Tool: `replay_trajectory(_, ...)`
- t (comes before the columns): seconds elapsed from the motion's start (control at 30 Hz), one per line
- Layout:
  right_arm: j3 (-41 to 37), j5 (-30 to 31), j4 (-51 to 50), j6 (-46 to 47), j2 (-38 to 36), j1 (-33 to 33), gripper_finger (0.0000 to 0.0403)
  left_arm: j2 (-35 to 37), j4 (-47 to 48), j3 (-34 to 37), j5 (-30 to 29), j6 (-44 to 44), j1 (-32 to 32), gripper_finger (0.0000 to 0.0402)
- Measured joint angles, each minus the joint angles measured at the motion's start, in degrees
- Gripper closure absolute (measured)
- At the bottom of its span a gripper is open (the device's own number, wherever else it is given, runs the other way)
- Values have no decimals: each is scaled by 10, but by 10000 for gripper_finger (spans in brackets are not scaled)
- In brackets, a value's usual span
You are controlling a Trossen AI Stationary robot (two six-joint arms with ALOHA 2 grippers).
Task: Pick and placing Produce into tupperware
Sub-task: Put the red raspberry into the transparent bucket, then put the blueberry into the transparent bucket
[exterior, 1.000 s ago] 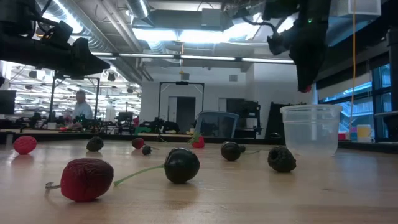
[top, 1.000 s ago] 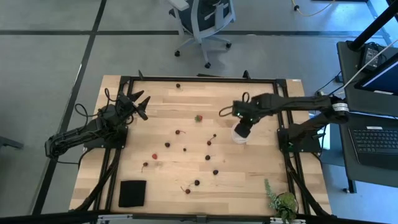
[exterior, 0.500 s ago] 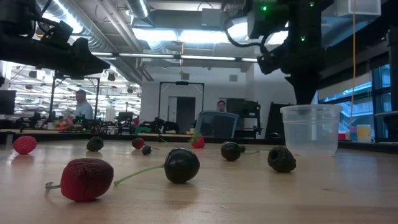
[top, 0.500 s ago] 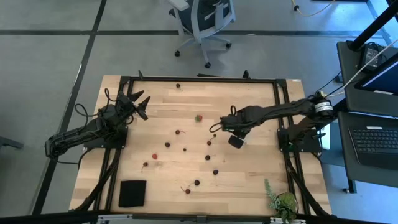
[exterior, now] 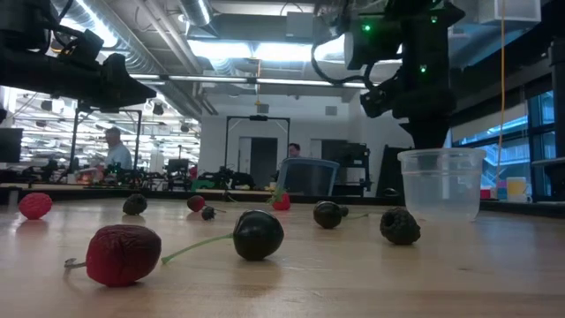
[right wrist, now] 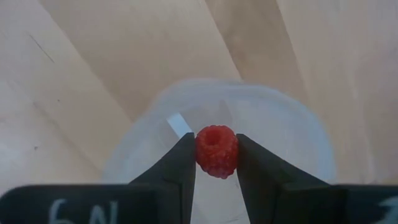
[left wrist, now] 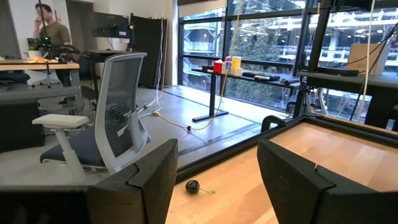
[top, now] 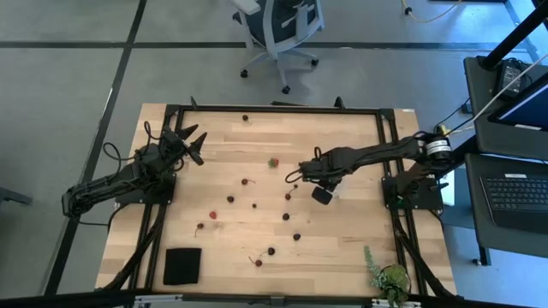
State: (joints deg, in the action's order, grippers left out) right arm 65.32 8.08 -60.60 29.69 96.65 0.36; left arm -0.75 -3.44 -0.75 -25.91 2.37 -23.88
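My right gripper (right wrist: 216, 163) is shut on a red raspberry (right wrist: 216, 151) and points down over the mouth of the translucent tupperware tub (right wrist: 292, 118), which stands on the table at the right (exterior: 441, 181). In the high view this gripper (top: 324, 194) covers the tub. Several pieces of produce lie loose on the wood, among them a dark cherry (exterior: 258, 234), a red fruit (exterior: 124, 254) and others mid-table (top: 286, 216). My left gripper (top: 193, 145) waits open at the far left, level and above the table, with nothing between its fingers (left wrist: 217, 162). My right gripper pinches the raspberry by its two opposite sides (right wrist: 200, 152) between its two fingers. The fingers come from above and point down. The berry is lifted clear, over the tub's opening.
A flat black pad (top: 181, 265) lies near the front left corner. A leafy green plant (top: 390, 278) stands at the front right corner. A black frame (top: 274, 108) runs around the table. One dark fruit (top: 245, 118) sits near the far edge.
My right gripper has come down with the raspberry and shifted a little toward the table's near edge. It now stands over the tub and hides it in the high view. It has stayed shut on the berry.
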Motion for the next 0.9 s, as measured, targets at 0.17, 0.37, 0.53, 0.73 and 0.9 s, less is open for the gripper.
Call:
replay_trajectory(0.17,0,0,0,0,13,0,301,0,0,0,0,0,0,188)
replay_trajectory(0.37,0,0,0,-1,13,0,301,0,0,0,0,0,0,188)
replay_trajectory(0.53,0,0,1,0,13,0,289,0,0,0,0,0,0,188)
replay_trajectory(0.73,0,0,1,0,13,0,271,0,0,0,0,0,0,188)
replay_trajectory(0.9,0,0,0,1,13,0,268,0,0,0,0,0,0,188)
